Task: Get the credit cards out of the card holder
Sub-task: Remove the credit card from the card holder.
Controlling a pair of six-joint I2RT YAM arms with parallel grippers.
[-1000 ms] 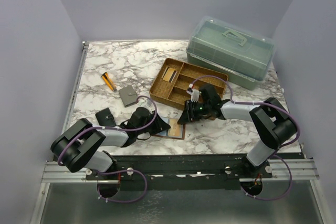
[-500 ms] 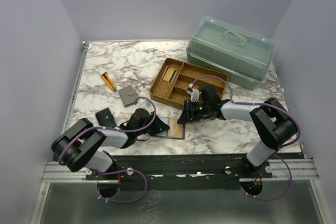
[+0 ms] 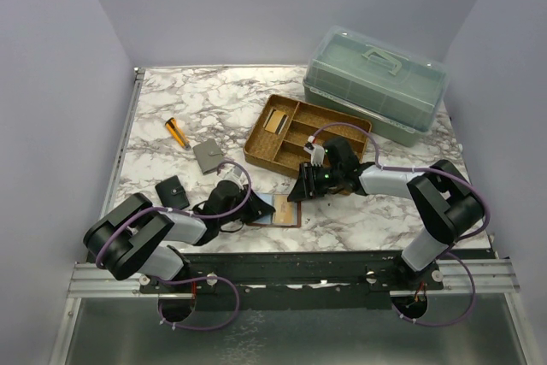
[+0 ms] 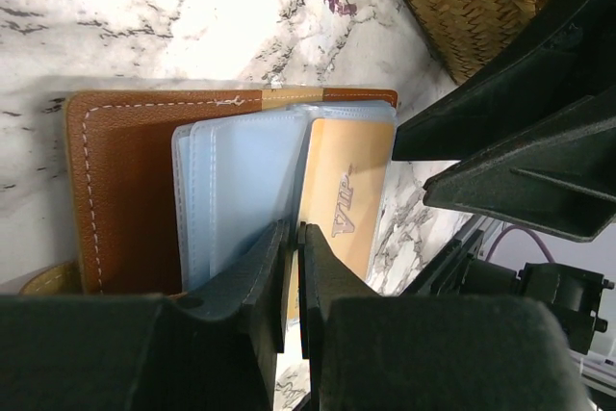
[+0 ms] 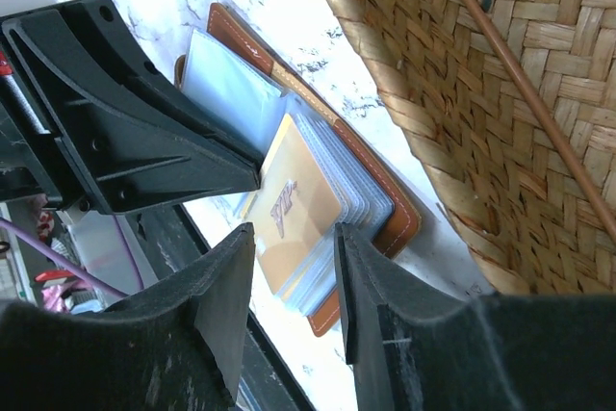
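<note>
Here's the card holder, lying open and flat close to the near edge of the marble-veined table, a little left of the middle. It's smooth reddish-brown leather with a rounded corner and a neat line of pale stitching round the border. Fanned over it are clear, faintly blue plastic sleeves, soft and glossy. On top sits one of the credit cards, a thin gold-orange rectangle with slanted VIP lettering. The left gripper is right down on it, matte black angular fingers drawn almost together with just a thin slit between. Its tips sit on the line where sleeve meets card, and whether they actually pinch anything I can't tell. The right gripper faces it from the opposite side, jaws clearly apart, and the card's short end shows in the gap between its blocky black fingers, with nothing clamped. Just behind that gripper is the woven tray, honey-coloured basketwork split by dividers, standing around the middle of the table. A flat tan card lies in its left-end compartment. Beyond it, toward the far right corner, is a translucent green plastic box with rounded corners and a moulded handle on the lid. Toward the left edge lie a small grey wallet, a black wallet nearer the front, and a short orange pen-like stick.
</note>
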